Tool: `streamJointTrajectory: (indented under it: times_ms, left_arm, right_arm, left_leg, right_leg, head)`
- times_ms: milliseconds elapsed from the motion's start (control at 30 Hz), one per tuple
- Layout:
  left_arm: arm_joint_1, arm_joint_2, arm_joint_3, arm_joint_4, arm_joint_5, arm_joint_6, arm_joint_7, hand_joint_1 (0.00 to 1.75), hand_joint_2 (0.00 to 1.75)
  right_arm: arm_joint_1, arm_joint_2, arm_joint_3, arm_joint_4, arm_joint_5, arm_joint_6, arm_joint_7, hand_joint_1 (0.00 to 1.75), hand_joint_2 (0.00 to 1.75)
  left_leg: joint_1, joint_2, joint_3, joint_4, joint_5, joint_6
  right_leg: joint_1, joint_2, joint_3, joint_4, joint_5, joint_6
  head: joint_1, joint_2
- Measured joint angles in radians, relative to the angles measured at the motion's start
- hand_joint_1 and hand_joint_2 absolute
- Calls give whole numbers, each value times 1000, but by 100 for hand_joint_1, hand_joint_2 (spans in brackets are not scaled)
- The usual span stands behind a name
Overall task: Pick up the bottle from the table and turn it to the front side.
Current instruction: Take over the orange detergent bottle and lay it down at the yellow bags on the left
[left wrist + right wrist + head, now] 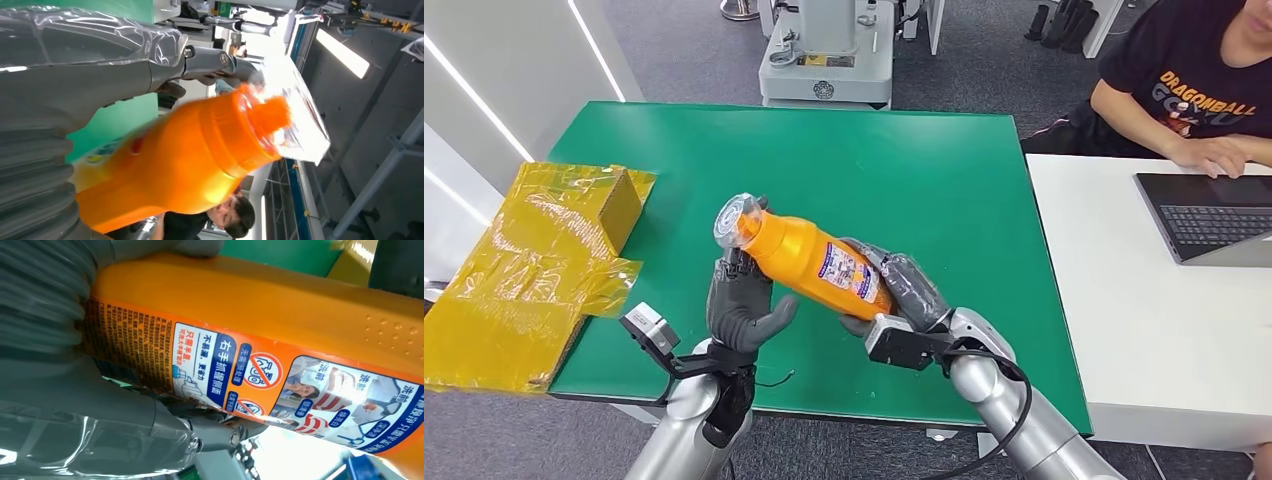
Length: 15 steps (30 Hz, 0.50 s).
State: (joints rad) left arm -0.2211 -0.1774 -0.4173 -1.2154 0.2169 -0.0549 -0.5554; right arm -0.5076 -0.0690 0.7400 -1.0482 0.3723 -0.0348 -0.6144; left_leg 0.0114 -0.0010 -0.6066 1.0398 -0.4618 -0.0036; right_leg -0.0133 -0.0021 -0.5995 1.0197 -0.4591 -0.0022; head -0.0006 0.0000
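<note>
Green tabletop [944, 190] lies below the bottle [809, 262], lifted and tilted. Right hand [902, 285] grips its base; left hand [742, 308], fingers spread, cups under the neck. Judgement: roll it slowly, left hand steadying, until the front label faces up.

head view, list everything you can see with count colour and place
bottle: 1, orange with clear cap cover, lifted above the table, tilted
table: 1, green, centre
wrapped box: 1, yellow, table's left edge
white table: 1, white, right
laptop: 1, dark, on white table
machine base: 1, grey, beyond green table
person: 1, black shirt, at laptop
left hand: grey, under bottle's neck
right hand: grey, grips bottle's base
</note>
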Motion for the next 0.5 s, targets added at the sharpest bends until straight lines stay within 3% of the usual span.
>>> streamJointTrajectory:
  times_ms: [167, 500]
  left_arm:
    - [-2, -3, 1, 0, 0, 0, 7, 0, 175]
    - [5, -4, 7, 0, -12, 8, 24, 0, 175]
  right_arm:
    - [-11, 0, 18, 14, 6, 85, -4, 175, 175]
    - [-39, 0, 26, 52, 31, 163, 8, 175, 175]
  left_leg:
    - [0, 0, 0, 0, 0, 0]
    - [0, 0, 0, 0, 0, 0]
  right_leg:
    - [0, 0, 0, 0, 0, 0]
    - [0, 0, 0, 0, 0, 0]
  head:
    - [0, 0]
    - [0, 0]
